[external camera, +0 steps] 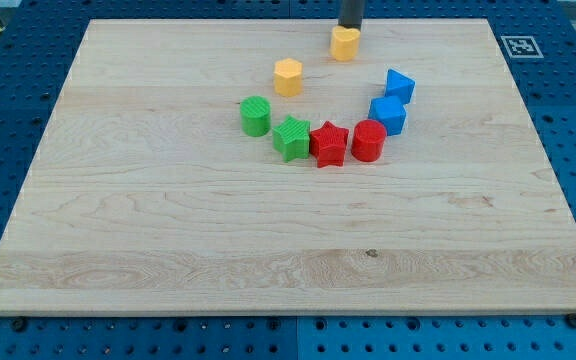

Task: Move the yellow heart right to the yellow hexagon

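Wooden board (168, 230) carries two yellow, green, red, blue blocks each; no jaws.

hexagon (288, 76) left of and below heart (344, 43), my tip (350, 28) touching heart's top

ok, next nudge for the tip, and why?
Probably a short push toward the view's bottom-left. My tip sits at the top edge of the yellow heart, which lies up and to the right of the yellow hexagon with bare board between them. Shifting slightly to the heart's upper-right side first would likely aim it better at the hexagon.
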